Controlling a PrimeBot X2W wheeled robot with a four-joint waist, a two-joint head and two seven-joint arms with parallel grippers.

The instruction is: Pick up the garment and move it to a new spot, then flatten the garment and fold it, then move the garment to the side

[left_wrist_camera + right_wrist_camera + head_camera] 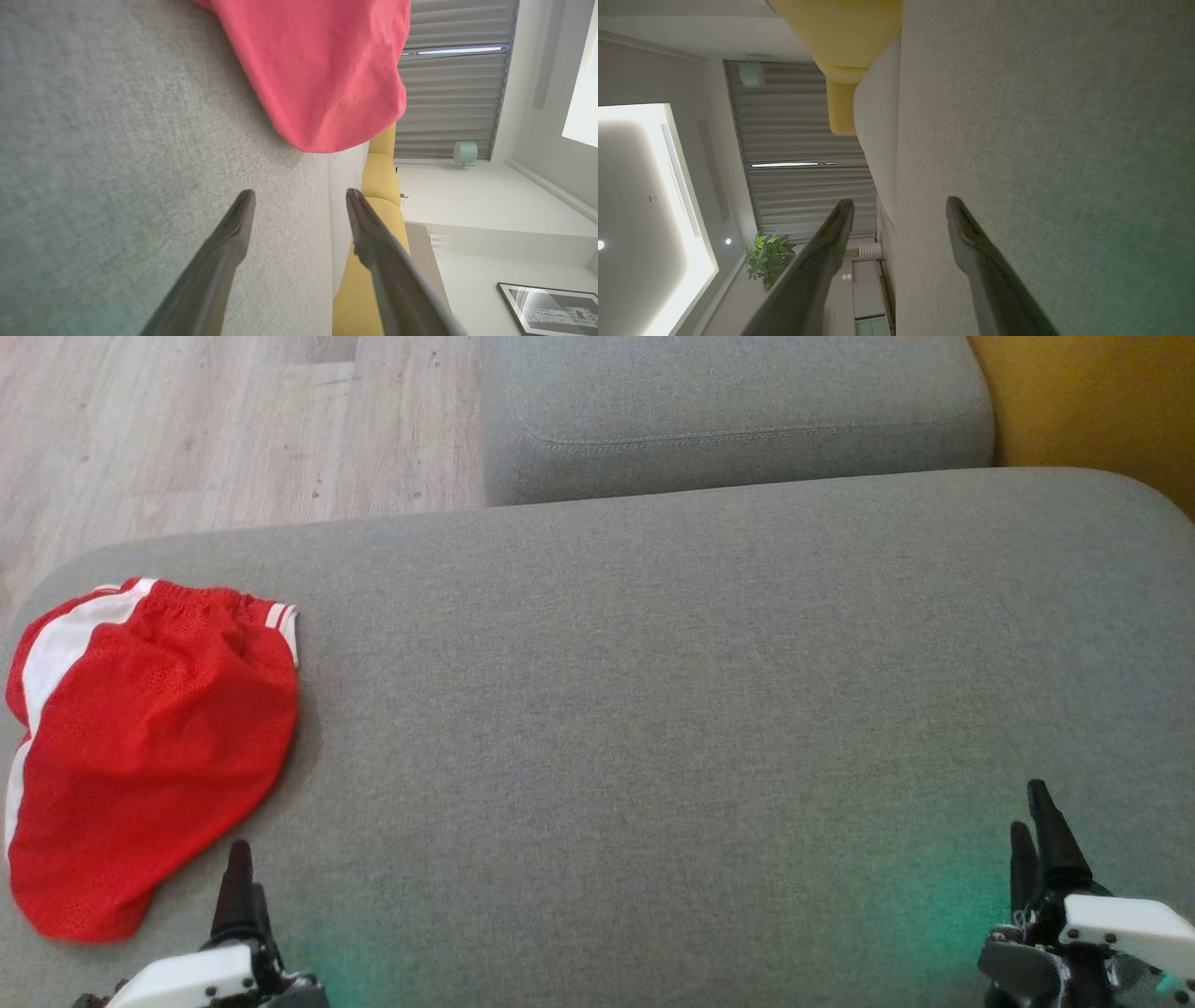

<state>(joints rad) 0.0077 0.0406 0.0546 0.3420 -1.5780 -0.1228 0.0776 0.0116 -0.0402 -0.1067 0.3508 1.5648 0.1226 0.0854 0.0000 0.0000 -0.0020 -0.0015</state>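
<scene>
The garment (149,747), red shorts with white side stripes, lies folded at the left end of the grey cushion (653,709). My left gripper (241,873) hangs just right of the garment's near edge and touches nothing. In the left wrist view the left gripper (299,196) stands open over bare cushion, with the garment (322,74) a little ahead of the fingertips. My right gripper (1036,826) is far off at the lower right. The right wrist view shows the right gripper (900,205) open and empty above the cushion (1041,140).
A second grey cushion (738,415) lies behind the first. Pale wood floor (187,429) shows at the upper left and a yellow seat (1092,401) at the upper right. The wrist views show curtains, a plant and a framed picture beyond the cushion's edge.
</scene>
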